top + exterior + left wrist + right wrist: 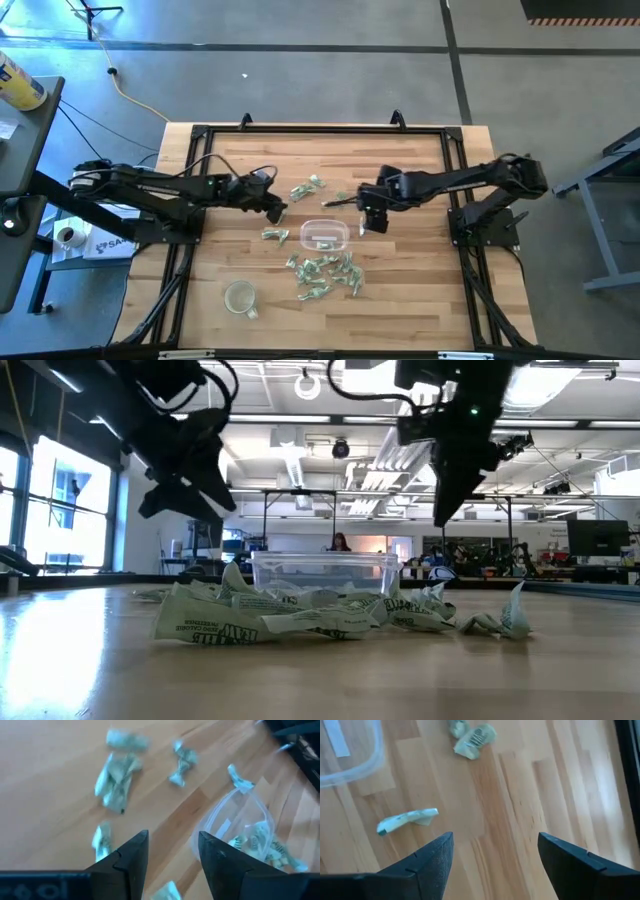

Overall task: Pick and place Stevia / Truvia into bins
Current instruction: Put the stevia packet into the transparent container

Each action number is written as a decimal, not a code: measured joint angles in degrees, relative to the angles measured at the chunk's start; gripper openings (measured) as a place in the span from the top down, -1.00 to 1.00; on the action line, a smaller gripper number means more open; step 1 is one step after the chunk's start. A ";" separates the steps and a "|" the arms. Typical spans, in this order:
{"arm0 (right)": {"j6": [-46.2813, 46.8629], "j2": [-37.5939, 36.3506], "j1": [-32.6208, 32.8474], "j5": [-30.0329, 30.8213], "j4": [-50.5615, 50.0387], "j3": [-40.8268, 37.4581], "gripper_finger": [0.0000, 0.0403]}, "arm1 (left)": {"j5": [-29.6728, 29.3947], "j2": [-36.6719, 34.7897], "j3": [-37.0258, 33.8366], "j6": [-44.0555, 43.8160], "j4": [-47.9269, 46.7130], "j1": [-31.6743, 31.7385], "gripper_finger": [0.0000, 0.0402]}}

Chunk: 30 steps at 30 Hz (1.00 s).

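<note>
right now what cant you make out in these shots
- How many sachets lie inside the small clear plastic tub: too small in the high view; in the low view the crumpled green and white paper sachets in front hide its floor.
- The printing on those sachets: too small or blurred in every view.
- The round clear cup: its contents are too small to tell.
- Left end effector and right end effector: open, finger bases cut off by the frame's edge.

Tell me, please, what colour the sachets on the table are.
Green and white; the sachets show best in the low view.
</note>
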 joint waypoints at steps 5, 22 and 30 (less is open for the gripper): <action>3.05 -4.98 0.33 1.30 3.89 -6.87 -0.39 | 4.14 7.19 4.78 -2.83 -9.29 2.72 -0.08; 4.39 -8.59 0.17 2.63 5.83 -10.22 -0.39 | 1.34 27.34 15.94 -0.07 -19.89 4.37 -0.12; 5.98 -8.57 0.34 2.53 6.58 -10.22 -0.39 | 4.18 28.29 16.03 1.39 -20.41 8.52 0.33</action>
